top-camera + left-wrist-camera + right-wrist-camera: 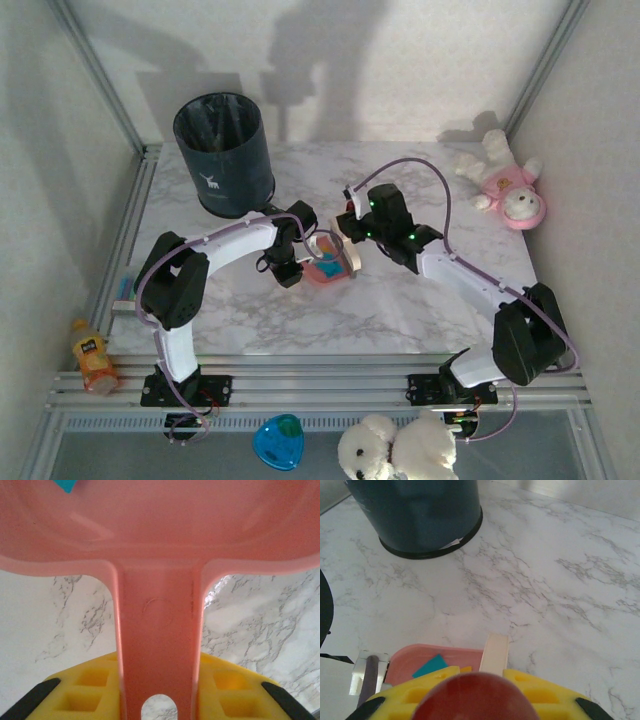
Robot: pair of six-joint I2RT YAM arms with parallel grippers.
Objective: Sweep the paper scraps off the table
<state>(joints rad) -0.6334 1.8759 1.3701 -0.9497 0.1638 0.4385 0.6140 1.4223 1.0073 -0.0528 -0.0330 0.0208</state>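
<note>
Pretty much done: the small teal and orange paper scraps (430, 666) sit in the pink plastic dustpan (160, 555) clamped in the left gripper (159, 680), right gripper (479, 700) clenched on a red-handled brush (495, 655), white marble-veined table (400, 310) looks scrap-free, just the dump into the dark-blue bin (224, 152) left.

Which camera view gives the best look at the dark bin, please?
The top view: the bin stands whole, open mouth visible, at the table's far left. The right wrist view catches just its lower wall and base.
</note>
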